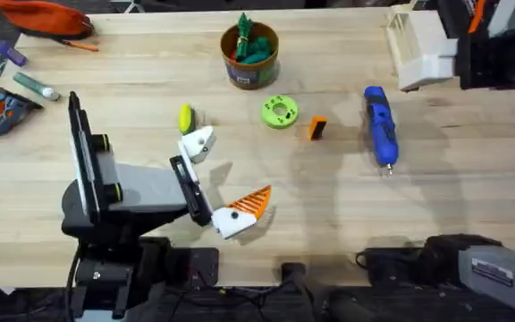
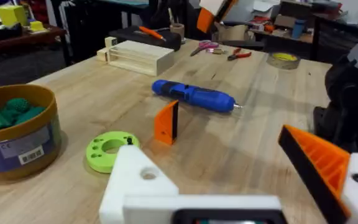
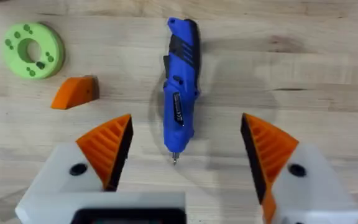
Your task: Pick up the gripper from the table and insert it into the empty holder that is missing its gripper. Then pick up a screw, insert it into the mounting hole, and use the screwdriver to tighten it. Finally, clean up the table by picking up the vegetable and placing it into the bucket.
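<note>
- The left gripper [image 1: 224, 182] rests low on the table with its two white fingers spread apart; one finger carries an orange ribbed pad [image 1: 253, 201], the other is the bare white holder [image 1: 198, 143], its one mounting hole [image 2: 148, 175] dark and unfilled.
- The right gripper [image 3: 182, 149] hangs over the table with fingers wide apart, both wearing orange pads, clamped on nothing.
- One screwdriver [image 3: 180, 87] lies flat between and just beyond those pads, its metal bit pointing back at them.
- One loose orange gripper [image 1: 317, 129] stands on the wood between the screwdriver and one green disc [image 1: 280, 112].
- One yellow-green vegetable [image 1: 186, 118] lies just beside the holder's tip.
- One bucket [image 1: 249, 55] stands farther back, dark green leafy toys [image 1: 256, 46] inside.
</note>
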